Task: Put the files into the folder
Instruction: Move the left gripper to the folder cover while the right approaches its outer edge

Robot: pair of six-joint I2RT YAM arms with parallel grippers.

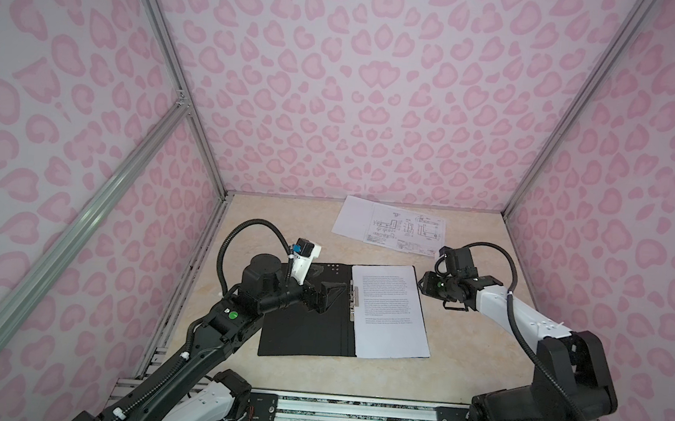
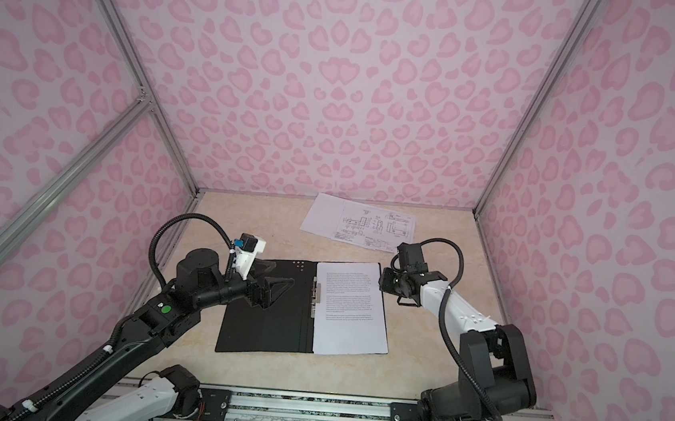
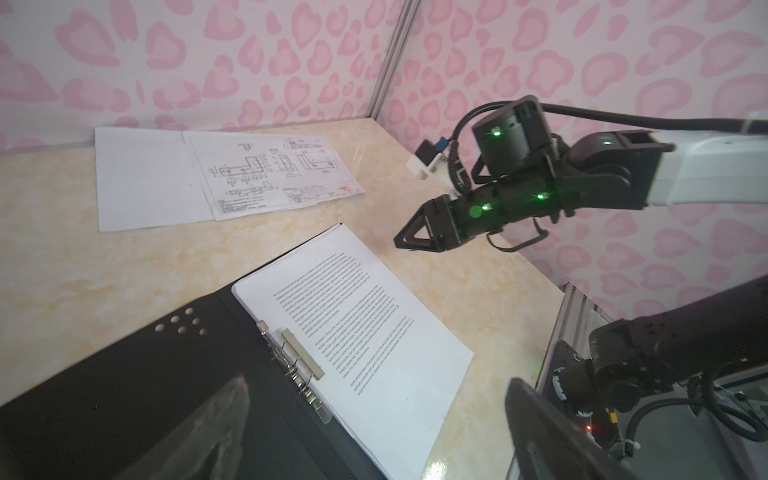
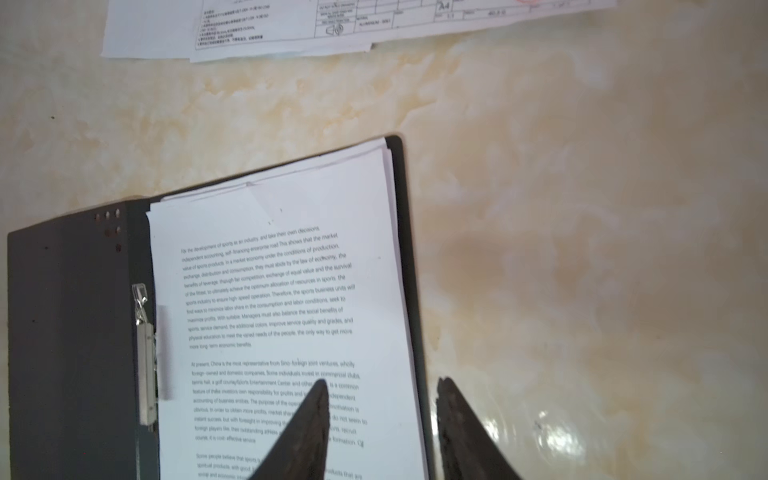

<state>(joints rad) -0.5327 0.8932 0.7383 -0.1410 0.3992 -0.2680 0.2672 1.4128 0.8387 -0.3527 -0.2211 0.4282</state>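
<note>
folder [image 1: 305,321]: open flat, centre of table [image 1: 460,355] | text sheets [image 1: 389,312]: stacked on its right half | drawing sheets [image 1: 401,229]: far side, apart | left gripper [image 1: 334,298]: over left half, fingers spread wide, empty | right gripper [image 4: 382,382]: above stack's right edge, fingers parted, empty

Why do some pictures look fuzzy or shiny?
Right wrist view: the right gripper looms close, dark and soft, and light glares off the table. Left wrist view: the printed page reads fairly sharp. In both top views its text is too small to read.
</note>
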